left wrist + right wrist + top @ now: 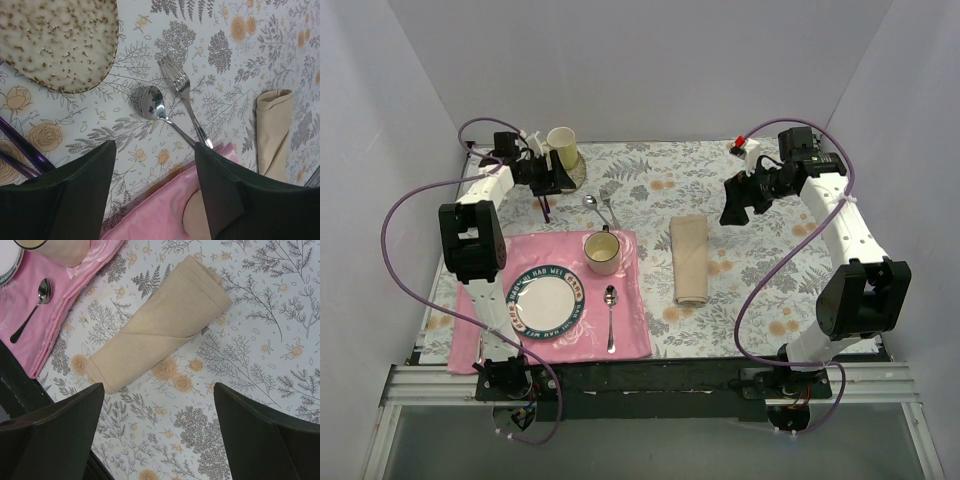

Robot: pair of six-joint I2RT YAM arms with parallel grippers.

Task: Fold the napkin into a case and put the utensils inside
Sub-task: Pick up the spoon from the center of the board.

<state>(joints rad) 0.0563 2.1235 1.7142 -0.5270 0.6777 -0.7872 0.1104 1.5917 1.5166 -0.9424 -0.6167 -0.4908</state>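
The spoon [151, 103] and fork [182, 92] lie just in front of my spread left pincer [154, 147], so I can grab them for the case [274, 125].

Holds the left arm [470, 240] steeply up from its base to a high elbow, with the white forearm angled away and slightly rightward. Points the left gripper [544, 185] downward, dark fingers [75, 195] parted, nothing between them. Holds the right arm [850, 290] leaning out from its base to an elbow at the right side, with the white forearm stretched away. Bends inward at the wrist. Aims the right gripper [738, 198] down and leftward, its fingers [55, 435] spread wide, gripping nothing. Stands with both grippers well apart, at about the same reach.
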